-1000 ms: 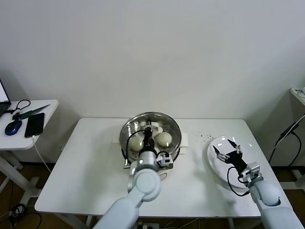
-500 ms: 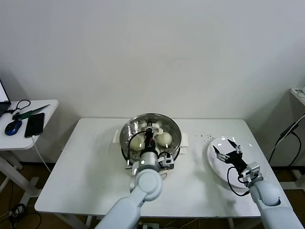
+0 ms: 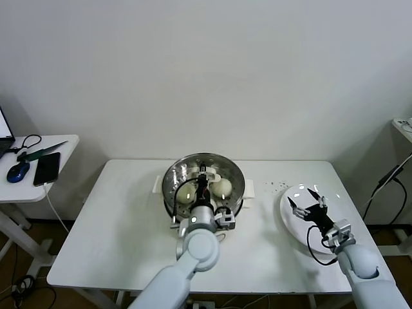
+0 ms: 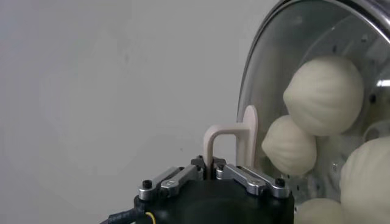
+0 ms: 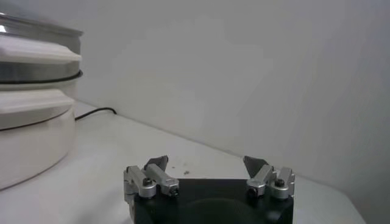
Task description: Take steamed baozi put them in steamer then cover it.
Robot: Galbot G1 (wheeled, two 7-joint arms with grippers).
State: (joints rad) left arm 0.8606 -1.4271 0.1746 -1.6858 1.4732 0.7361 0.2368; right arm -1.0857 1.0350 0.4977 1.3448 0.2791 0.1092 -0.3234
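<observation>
The steamer [image 3: 168, 193], a shiny steel pot with white side handles, stands at the table's middle back. The clear glass cover [image 3: 219, 168] lies over it. My left gripper [image 3: 202, 183] is shut on the cover's white handle [image 4: 226, 135]. In the left wrist view the left gripper [image 4: 211, 171] pinches one leg of that handle. Through the glass [image 4: 277, 55] I see steamed baozi [image 4: 323, 92], cream and domed, two of them plain from the head [image 3: 186, 192] [image 3: 223, 187]. My right gripper [image 3: 308, 201] hangs open and empty over the white plate [image 3: 295, 222]; in its own view the right gripper [image 5: 207, 165] holds nothing.
The steamer's white base [image 5: 27, 131] shows far off in the right wrist view. Dark crumbs [image 3: 275, 186] lie between pot and plate. A side table [image 3: 38, 183] with a phone and mouse stands at the left.
My left arm has shifted slightly with the cover over the pot, and the pot's left side handle now shows. The right arm has not moved.
</observation>
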